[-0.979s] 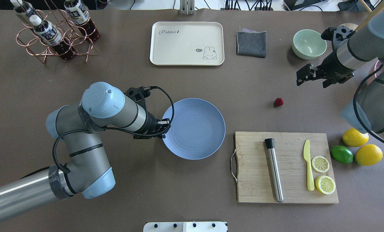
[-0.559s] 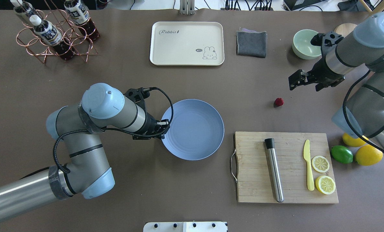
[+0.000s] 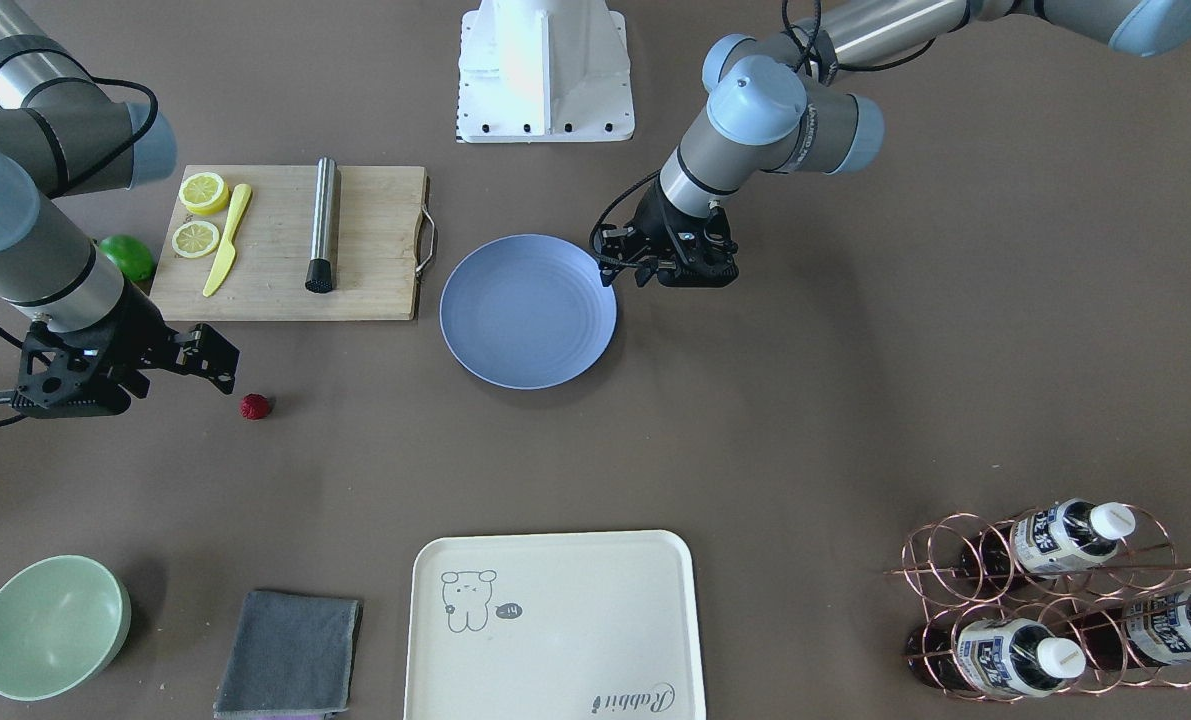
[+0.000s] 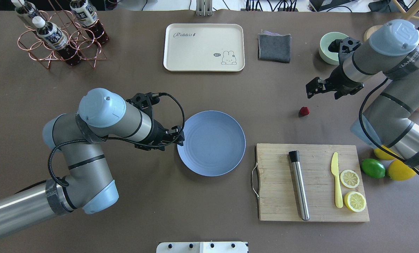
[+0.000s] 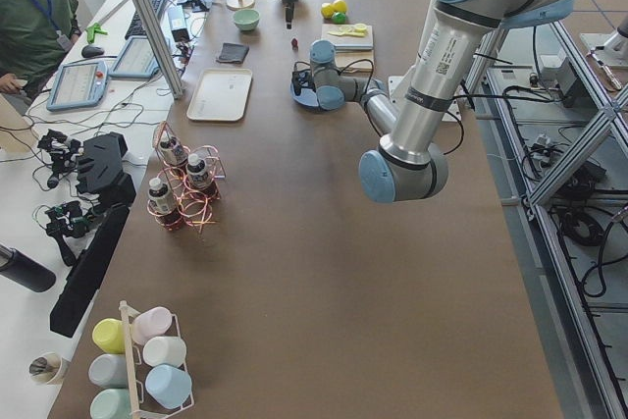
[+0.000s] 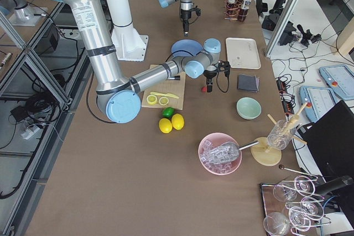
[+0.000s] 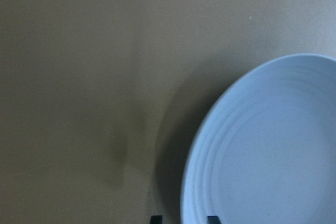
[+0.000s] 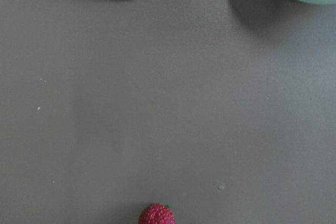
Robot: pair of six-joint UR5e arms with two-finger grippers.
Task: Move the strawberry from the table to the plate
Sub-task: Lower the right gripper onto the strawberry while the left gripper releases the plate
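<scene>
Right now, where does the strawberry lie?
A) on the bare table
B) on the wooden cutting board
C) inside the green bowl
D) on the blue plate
A: the strawberry lies on the bare table, apart from the plate and off the cutting board.

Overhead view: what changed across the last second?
The right gripper moved leftward in this view, closing on the small dark-red strawberry, and holds nothing. The left gripper stays at the rim of the round periwinkle-blue plate, its arm shifting slightly. Strawberry, plate and everything else are unmoved.
</scene>
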